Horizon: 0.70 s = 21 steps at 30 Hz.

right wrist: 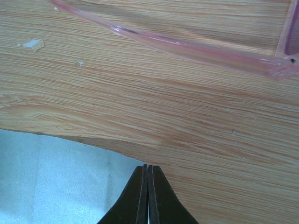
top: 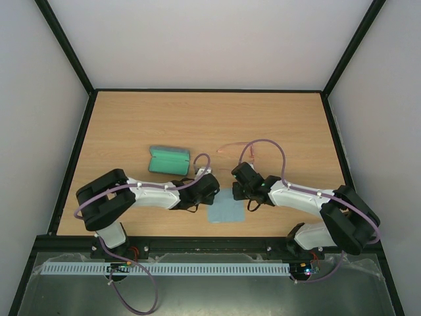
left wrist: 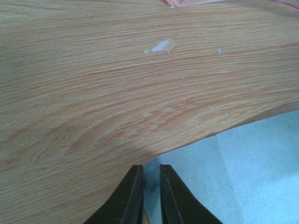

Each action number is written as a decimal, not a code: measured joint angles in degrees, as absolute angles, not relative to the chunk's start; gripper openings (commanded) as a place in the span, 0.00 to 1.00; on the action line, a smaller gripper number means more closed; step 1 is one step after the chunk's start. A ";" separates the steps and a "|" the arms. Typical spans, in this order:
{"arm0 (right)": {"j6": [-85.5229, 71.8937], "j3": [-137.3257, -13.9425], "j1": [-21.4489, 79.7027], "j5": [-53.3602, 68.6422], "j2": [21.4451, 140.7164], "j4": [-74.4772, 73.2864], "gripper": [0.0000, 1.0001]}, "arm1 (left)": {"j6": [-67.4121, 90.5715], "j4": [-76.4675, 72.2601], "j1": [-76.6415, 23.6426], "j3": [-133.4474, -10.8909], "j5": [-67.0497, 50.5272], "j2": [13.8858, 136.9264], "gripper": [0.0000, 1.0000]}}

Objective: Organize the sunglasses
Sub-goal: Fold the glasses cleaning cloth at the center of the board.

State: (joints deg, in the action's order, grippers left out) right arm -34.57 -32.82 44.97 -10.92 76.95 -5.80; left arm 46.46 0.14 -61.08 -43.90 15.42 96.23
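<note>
The pinkish-red sunglasses (top: 238, 150) lie on the wooden table, beyond my right gripper; one slim arm (right wrist: 187, 46) crosses the top of the right wrist view. A flat blue-grey cloth (top: 225, 210) lies between the two grippers. My left gripper (left wrist: 149, 167) is at the cloth's (left wrist: 243, 172) far-left corner. Its jaws stand a little apart, with the corner rising between them. My right gripper (right wrist: 148, 166) is shut, with the far-right corner of the cloth (right wrist: 56, 182) pinched at its tips. The cloth's far edge bows up and casts a shadow.
The case (top: 169, 160) lies open with its green inside up, left of centre and behind the left arm. A small white chip (left wrist: 161, 45) sits on the wood between the cloth and the sunglasses. Black frame rails border the table.
</note>
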 measured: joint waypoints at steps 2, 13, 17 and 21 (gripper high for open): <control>-34.46 -32.82 44.95 -10.90 76.95 -5.69 0.01 | 46.50 -0.03 -61.19 -43.92 15.44 96.33 0.03; -33.85 -32.21 44.27 -10.55 76.95 -5.58 0.01 | 46.68 -0.16 -61.23 -43.92 15.68 96.53 0.02; -33.82 -32.03 44.25 -10.28 76.64 -5.37 0.01 | 46.61 -0.05 -61.23 -43.92 16.16 96.44 0.02; -33.69 -31.62 44.25 -9.23 75.35 -4.93 0.01 | 46.41 0.60 -61.23 -43.92 16.60 94.83 0.02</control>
State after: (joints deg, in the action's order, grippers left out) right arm -33.69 -31.62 44.25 -9.23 75.35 -4.93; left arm 46.41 0.60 -61.23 -43.92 16.60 94.83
